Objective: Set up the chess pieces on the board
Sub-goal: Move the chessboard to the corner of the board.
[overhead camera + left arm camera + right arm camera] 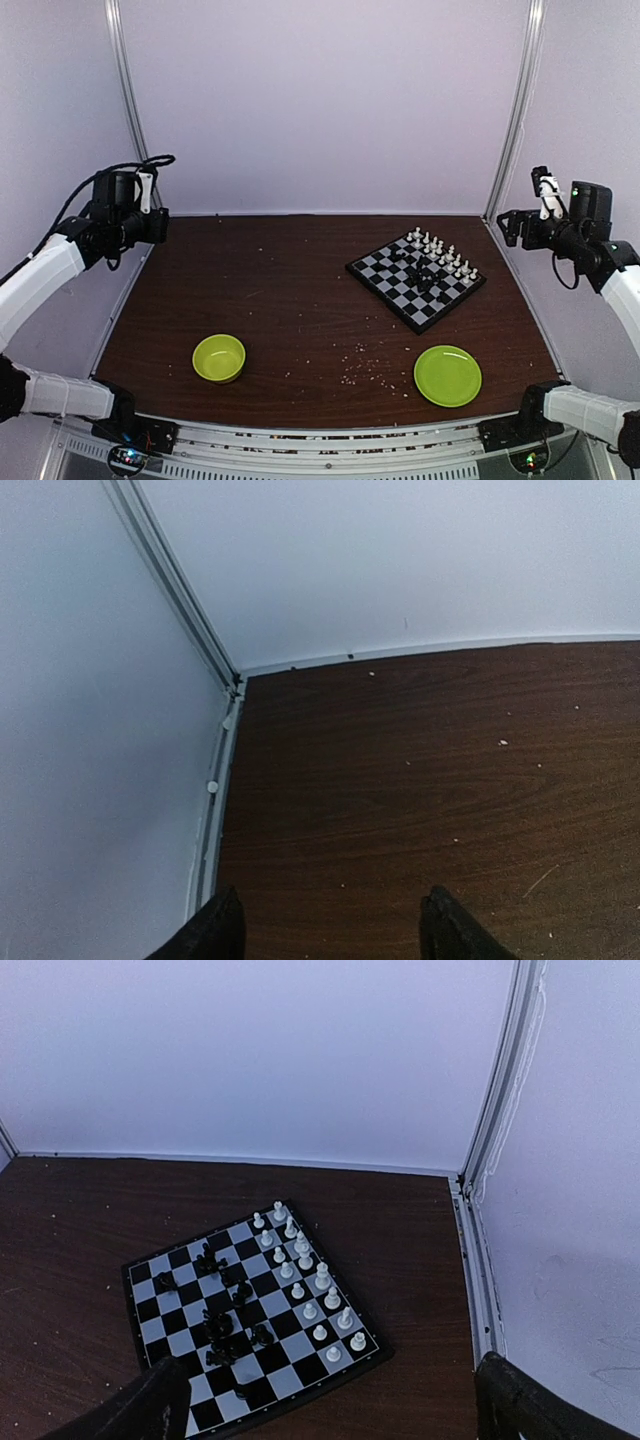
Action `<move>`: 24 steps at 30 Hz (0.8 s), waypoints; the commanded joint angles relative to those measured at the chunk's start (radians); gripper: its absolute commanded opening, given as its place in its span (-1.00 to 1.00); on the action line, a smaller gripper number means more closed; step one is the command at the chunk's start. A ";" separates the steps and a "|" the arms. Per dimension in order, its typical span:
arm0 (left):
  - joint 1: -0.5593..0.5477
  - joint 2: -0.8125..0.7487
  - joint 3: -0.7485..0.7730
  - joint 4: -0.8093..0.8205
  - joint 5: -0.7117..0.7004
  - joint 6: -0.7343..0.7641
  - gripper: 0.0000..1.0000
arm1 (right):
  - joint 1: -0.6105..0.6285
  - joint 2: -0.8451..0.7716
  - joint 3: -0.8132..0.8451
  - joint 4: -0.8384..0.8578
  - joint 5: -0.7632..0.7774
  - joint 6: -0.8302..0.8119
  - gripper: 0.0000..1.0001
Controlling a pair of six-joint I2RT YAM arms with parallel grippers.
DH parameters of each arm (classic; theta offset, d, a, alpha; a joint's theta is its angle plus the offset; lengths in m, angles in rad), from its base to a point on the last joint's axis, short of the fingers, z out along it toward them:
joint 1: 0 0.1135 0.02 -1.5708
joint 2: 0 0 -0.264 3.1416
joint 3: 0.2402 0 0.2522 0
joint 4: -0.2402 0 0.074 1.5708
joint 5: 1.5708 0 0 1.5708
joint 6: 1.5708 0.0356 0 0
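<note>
Left claw (158, 222) hangs open above the table's (280, 290) far left corner, holding nothing; its wrist view shows two dark fingertips (215, 930) spread over bare wood by the wall. Right claw (507, 226) hangs open and empty above the far right corner, its fingers (140, 1410) wide apart in its own view, with the board (165, 1305) below and between them. That board (425, 310) lies turned cornerwise on the table's far right part. White pieces (440, 250) stand in two rows along its far right side (305, 1270). Black pieces (425, 275) sit bunched unevenly around its middle (225, 1325), some seemingly tipped over. Bowl (219, 357) sits near the front edge on the left and plate (447, 375) near the front edge on the right, with crumbs (365, 365) between them.
</note>
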 commanded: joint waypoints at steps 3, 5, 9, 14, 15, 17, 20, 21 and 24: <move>0.045 0.078 -0.019 0.095 0.305 0.001 0.24 | 0.003 0.119 0.048 -0.059 0.045 -0.083 0.88; 0.030 0.105 -0.017 0.103 0.353 -0.002 0.24 | -0.005 0.187 0.080 -0.078 0.049 -0.088 0.76; -0.058 0.171 0.029 0.079 0.407 -0.009 0.18 | -0.030 0.350 0.167 -0.112 0.049 -0.088 0.48; -0.193 0.281 0.101 0.074 0.443 -0.084 0.04 | -0.064 0.606 0.325 -0.177 0.052 -0.089 0.04; -0.223 0.310 0.120 0.076 0.450 -0.103 -0.01 | -0.071 0.662 0.362 -0.203 0.050 -0.085 -0.07; -0.279 0.366 0.158 0.081 0.469 -0.139 -0.11 | -0.085 0.776 0.447 -0.251 0.046 -0.080 -0.28; -0.353 0.466 0.224 0.092 0.490 -0.189 -0.35 | -0.107 0.935 0.581 -0.319 0.044 -0.078 -0.59; -0.374 0.501 0.246 0.098 0.498 -0.205 -0.48 | -0.113 0.982 0.623 -0.341 0.047 -0.080 -0.67; -0.426 0.609 0.313 0.120 0.528 -0.259 -0.92 | -0.128 1.116 0.744 -0.419 0.069 -0.098 -0.88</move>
